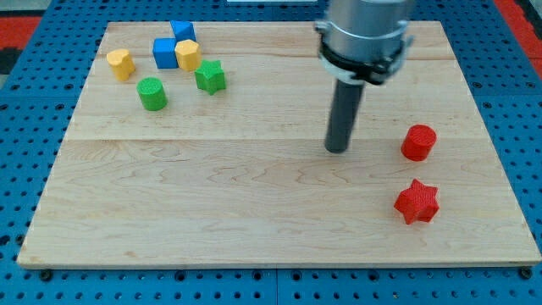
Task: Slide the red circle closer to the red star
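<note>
The red circle [418, 142] stands on the wooden board at the view's right. The red star [416, 202] lies just below it, a short gap apart, toward the view's bottom right. My tip [338, 150] rests on the board to the left of the red circle, roughly level with it and about a block and a half away. It touches no block.
A cluster sits at the view's top left: a yellow block [120, 63], a green circle [152, 93], two blue blocks [165, 52] [182, 31], a yellow block [188, 54] and a green star [210, 77]. The board's right edge [500, 161] runs near the red blocks.
</note>
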